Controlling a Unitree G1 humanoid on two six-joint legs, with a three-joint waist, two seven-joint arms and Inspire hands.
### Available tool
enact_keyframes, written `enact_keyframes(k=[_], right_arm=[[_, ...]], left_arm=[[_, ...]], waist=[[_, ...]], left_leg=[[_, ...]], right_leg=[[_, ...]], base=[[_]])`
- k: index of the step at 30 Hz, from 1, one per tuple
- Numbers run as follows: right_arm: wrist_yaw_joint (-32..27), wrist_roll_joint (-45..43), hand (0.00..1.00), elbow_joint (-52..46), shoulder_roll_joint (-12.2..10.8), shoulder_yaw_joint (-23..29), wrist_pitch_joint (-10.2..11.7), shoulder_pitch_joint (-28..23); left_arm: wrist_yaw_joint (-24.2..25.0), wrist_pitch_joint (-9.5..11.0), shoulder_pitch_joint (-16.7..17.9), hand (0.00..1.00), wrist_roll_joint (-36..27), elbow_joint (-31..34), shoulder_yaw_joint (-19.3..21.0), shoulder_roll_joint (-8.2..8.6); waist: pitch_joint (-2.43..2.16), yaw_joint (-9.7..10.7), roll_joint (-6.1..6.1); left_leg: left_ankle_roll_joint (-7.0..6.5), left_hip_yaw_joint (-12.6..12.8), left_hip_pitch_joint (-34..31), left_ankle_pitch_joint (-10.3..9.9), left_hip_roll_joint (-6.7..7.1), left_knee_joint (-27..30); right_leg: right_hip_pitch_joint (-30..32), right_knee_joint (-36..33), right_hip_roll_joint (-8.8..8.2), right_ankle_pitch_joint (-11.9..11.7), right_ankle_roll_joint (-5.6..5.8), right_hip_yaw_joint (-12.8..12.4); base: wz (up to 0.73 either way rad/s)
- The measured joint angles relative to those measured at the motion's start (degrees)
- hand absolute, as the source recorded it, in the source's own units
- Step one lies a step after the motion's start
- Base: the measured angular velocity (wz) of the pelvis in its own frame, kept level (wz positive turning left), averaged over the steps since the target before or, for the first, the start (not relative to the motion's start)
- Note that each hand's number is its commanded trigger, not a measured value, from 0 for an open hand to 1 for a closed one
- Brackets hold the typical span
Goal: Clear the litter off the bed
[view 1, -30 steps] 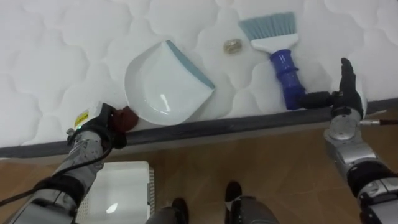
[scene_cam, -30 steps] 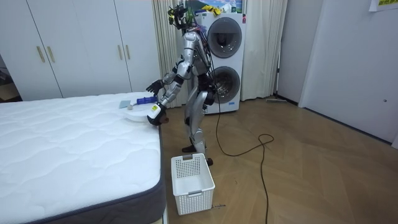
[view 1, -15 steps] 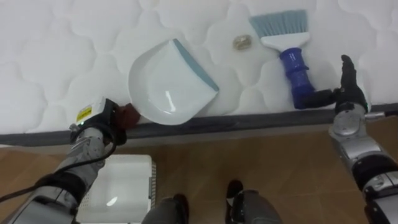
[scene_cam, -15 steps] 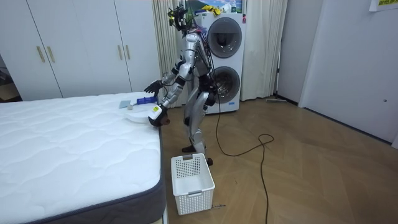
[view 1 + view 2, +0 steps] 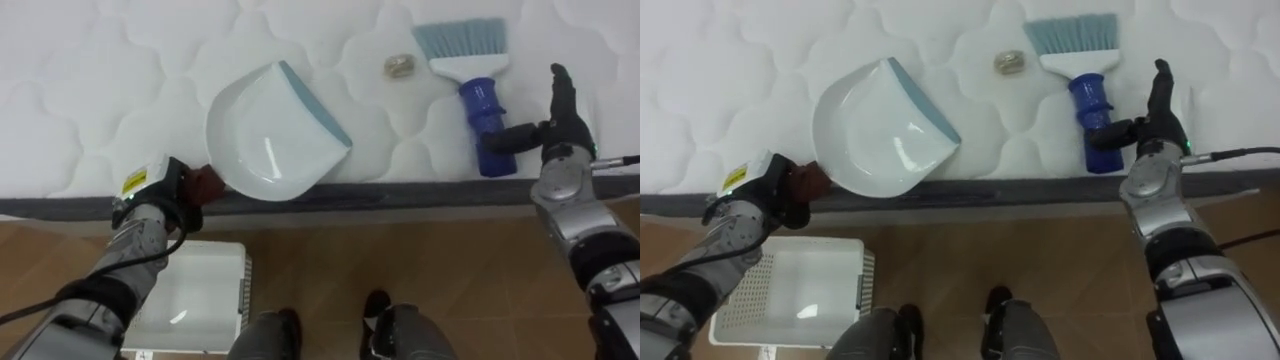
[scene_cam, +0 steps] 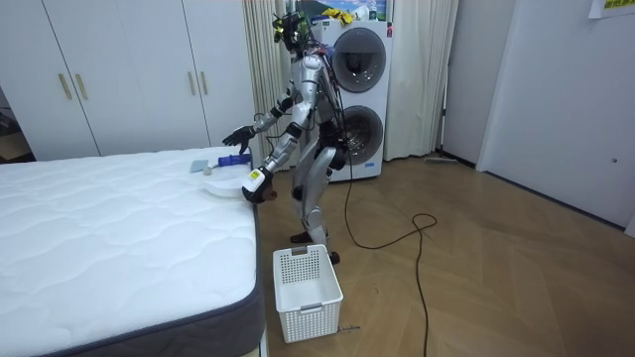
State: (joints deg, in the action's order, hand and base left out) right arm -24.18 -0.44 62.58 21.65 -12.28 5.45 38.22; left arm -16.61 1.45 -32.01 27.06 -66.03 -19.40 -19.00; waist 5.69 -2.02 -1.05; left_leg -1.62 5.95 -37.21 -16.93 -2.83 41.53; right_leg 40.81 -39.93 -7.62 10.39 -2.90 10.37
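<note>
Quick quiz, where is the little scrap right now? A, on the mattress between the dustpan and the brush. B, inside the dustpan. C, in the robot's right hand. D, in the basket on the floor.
A: the scrap lies on the bare mattress, between the dustpan and the brush.

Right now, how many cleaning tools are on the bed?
2. A white dustpan at the mattress edge, its handle gripped by the left robot hand; a blue-handled brush to its right, beside the open right robot hand.
</note>
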Motion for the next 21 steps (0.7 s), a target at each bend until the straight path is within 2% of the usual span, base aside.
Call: enact_keyframes(k=[16, 19, 21], right_arm=[[1.9, 0.2, 0.0, 2.3, 0.0, -2.9, -0.1, 0.6], [2.1, 0.3, 0.0, 4.1, -0.1, -3.3, -1.7, 0.5], [2.1, 0.3, 0.0, 4.8, -0.1, -3.4, -1.9, 0.5]], left_arm=[[1.1, -1.2, 0.0, 1.0, -0.6, 0.8, -1.4, 0.21], [1.1, -1.9, 0.0, 1.0, -0.7, 1.4, -1.7, 0.26], [1.1, -2.3, 0.0, 1.0, -0.7, 1.5, -2.1, 0.26]], waist=[[-0.05, 0.2, -0.09], [-0.05, 0.2, -0.12], [-0.05, 0.1, -0.11]], left_leg=[[0.02, -0.3, 0.3, 0.2, 0.57, -0.8], [0.09, -0.8, -0.1, 0.3, 0.63, -0.8], [0.1, -0.7, -0.1, 0.2, 0.62, -0.8]], right_leg=[[-0.3, 0.1, -0.41, 0.2, 0.23, 0.2], [-0.2, 0.1, -0.58, 0.3, 0.14, 0.7], [-0.2, 0.1, -0.57, 0.4, 0.13, 0.8]], base=[[0.02], [0.07], [0.02]])
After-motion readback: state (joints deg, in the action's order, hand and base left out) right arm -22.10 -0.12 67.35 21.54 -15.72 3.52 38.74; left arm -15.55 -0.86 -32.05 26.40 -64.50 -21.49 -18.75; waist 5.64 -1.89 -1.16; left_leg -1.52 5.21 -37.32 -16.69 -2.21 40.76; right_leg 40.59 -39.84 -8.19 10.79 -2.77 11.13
